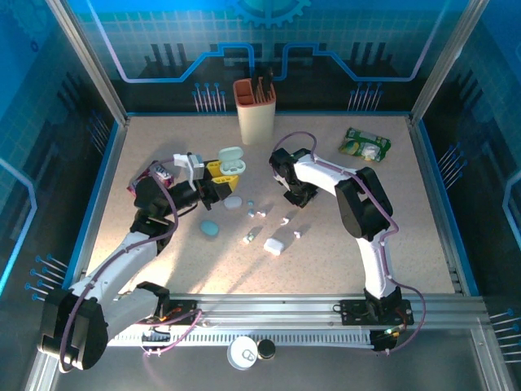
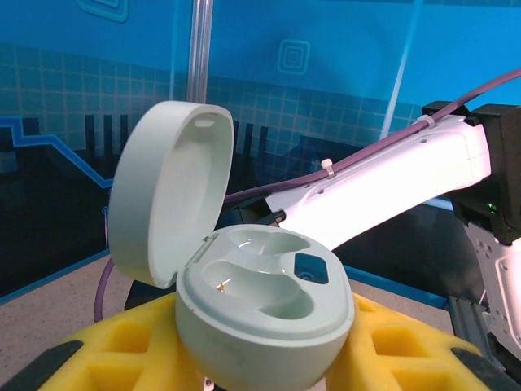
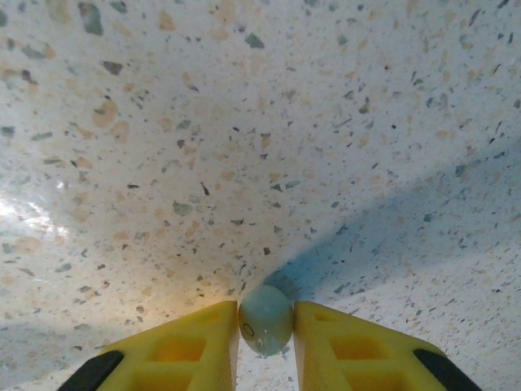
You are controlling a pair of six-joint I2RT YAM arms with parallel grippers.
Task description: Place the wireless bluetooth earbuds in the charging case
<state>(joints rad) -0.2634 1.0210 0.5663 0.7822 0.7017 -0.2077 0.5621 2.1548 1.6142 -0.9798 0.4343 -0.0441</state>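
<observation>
Right gripper (image 3: 266, 327) pinches a pale earbud (image 3: 264, 318) at bottom centre of its wrist view, speckled table (image 3: 244, 122) behind; left gripper (image 2: 264, 366) clamps the lid-up charging case (image 2: 260, 297), centre frame

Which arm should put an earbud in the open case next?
Right. The right gripper pinches an earbud; the left gripper holds the open charging case, its sockets empty.

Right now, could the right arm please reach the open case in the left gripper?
Probably yes: the left gripper holds the case open, with open tabletop between it and the right gripper and its earbud.
</observation>
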